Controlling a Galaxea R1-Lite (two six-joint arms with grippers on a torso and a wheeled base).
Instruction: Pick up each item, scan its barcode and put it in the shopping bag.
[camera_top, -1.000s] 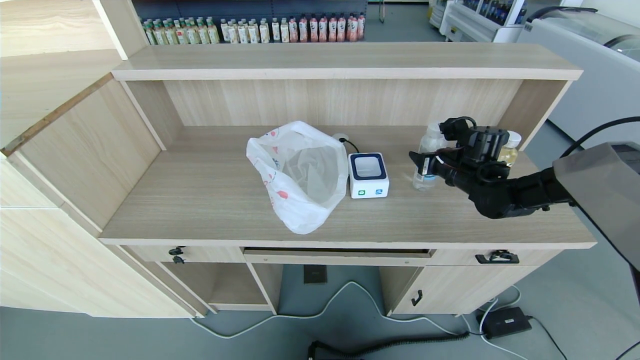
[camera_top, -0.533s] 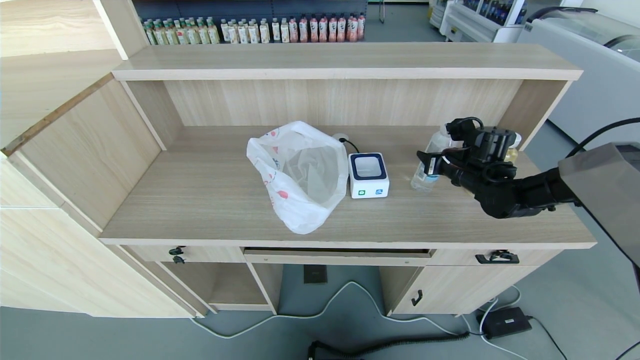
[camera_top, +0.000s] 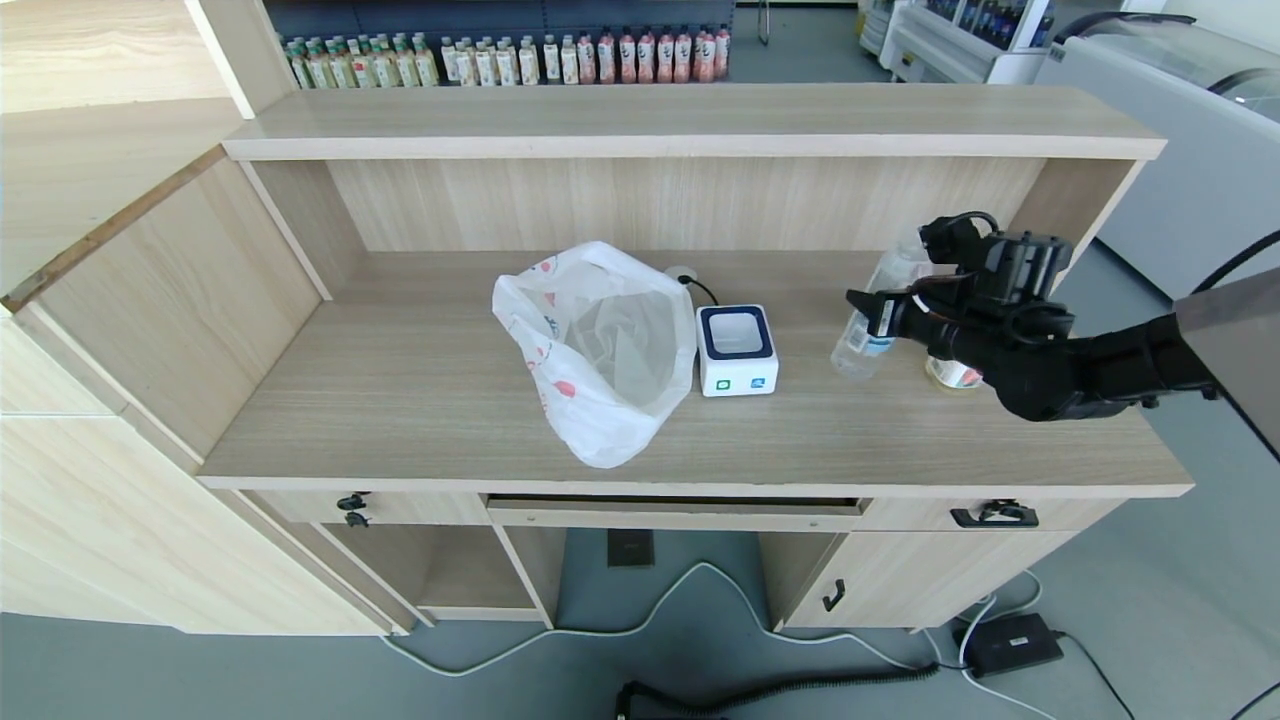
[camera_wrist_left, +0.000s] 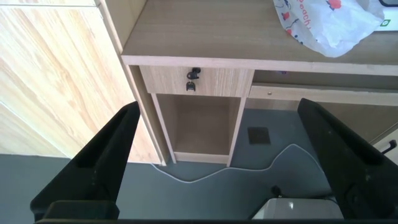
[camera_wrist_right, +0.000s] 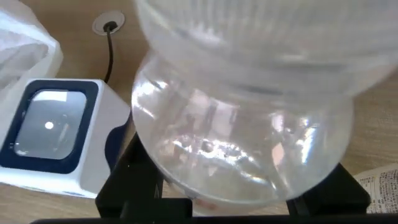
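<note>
left end effector (camera_wrist_left: 219, 112) is hanging wide open, low by the bench (camera_top: 400, 400) front | shopping bag (camera_top: 600, 350) is lying open right beside the scanner (camera_top: 738, 350) | right end effector (camera_top: 885, 318) is holding the water bottle (camera_top: 858, 345) tilted, just right of the scanner, nothing between | small container (camera_top: 955, 375) is sitting under that arm

Clear bottle (camera_top: 856, 352), blue-white label. White shopping bag (camera_top: 590, 350), red print. Scanner (camera_top: 737, 352) white, dark blue top frame. Light wood-grain tabletop (camera_top: 400, 400). Black right tool (camera_top: 882, 316).
</note>
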